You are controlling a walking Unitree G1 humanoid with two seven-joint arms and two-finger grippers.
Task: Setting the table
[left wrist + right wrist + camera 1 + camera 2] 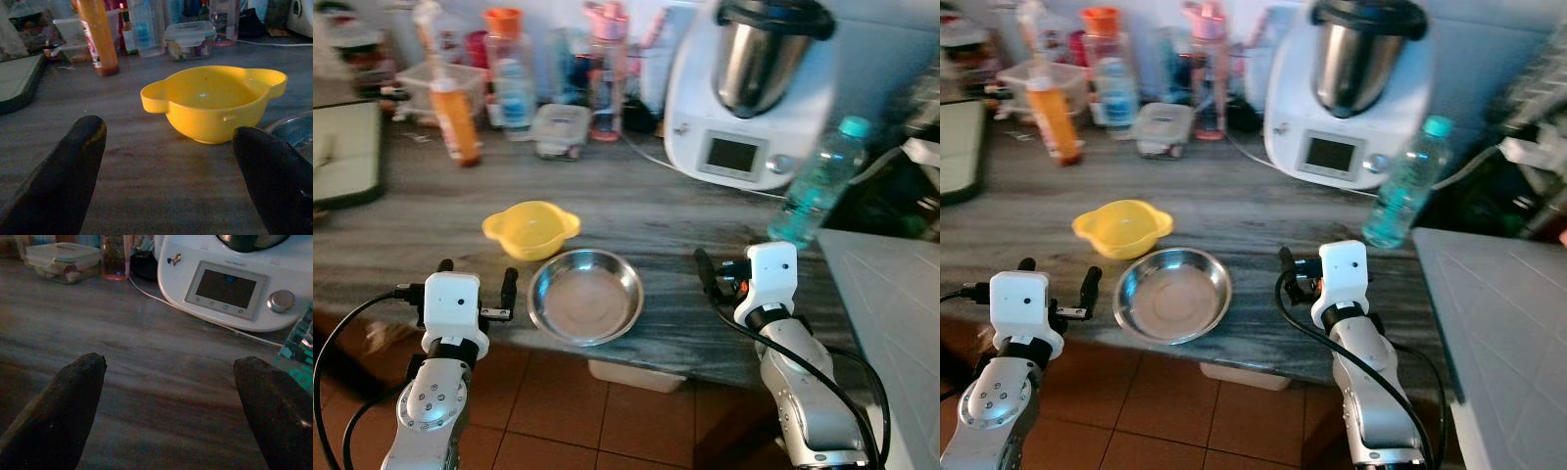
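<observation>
Now both claws hover at the near edge of the grey counter point(636, 211), nothing gripped.

Left claw point(477, 279): fingers spread wide, empty, touching nothing. Yellow bowl point(530, 228) sits just ahead of it and slightly toward its right finger. Steel dish point(585, 296) lies just beside that same finger, on the inner side, close to the counter edge and near the bowl, though whether the two touch is hard to tell.

Right claw point(715, 274): also wide open and empty, in the wrist view bare counter between its fingers point(73, 391). White kitchen machine point(749, 98) stands well ahead of it; tilted water bottle point(815, 186) ahead on its outer side. Steel dish lies off its inner side, apart.

Handling, as judged: yellow bowl looks like thin plastic, light, stiff enough, little risk of breaking. Two small ear handles point(155, 94) at the rim; a pinch on the rim wall or over one ear seems the best hold. Smooth sides may slide if squeezed across the full body. Steel dish is shallow, rigid, likely slippery, with a low flared rim; take it by the rim, one finger inside, one under the lip.

Orange bottle point(455, 117) and lidded box point(560, 130) stand far back.
</observation>
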